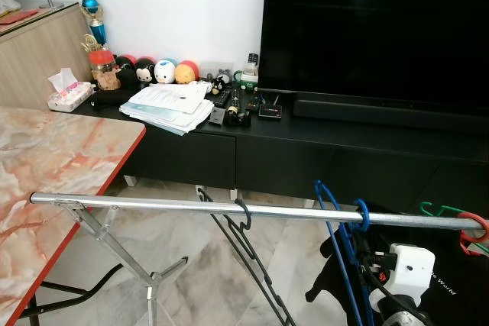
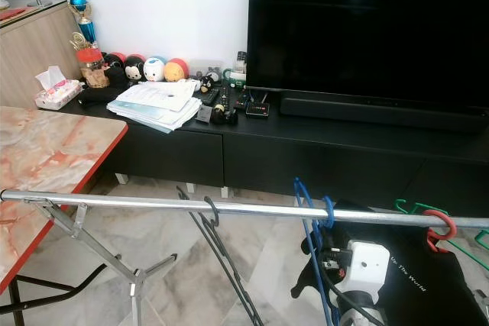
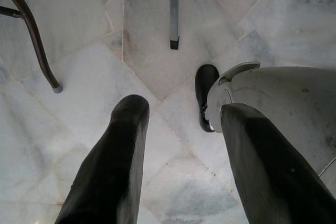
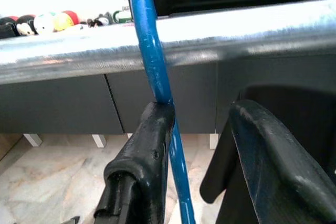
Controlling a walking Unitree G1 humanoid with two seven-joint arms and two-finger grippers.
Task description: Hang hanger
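Blue hanger point(image 1: 341, 227) hooks the rail point(image 1: 191, 205), between a black hanger point(image 1: 244, 230) and red hook point(image 1: 475, 228). Right gripper point(image 4: 197, 129) jaws released beside it; left gripper point(image 3: 181, 145) released over floor point(image 3: 157, 35).

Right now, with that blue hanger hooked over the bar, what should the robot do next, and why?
Probably draw the right gripper back and down. The blue hanger already hooks over the metal rail, and the fingers stand apart, one merely touching its wire.

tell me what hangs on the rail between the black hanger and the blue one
Nothing: in the left eye view the rail is bare between black hanger and blue hanger.
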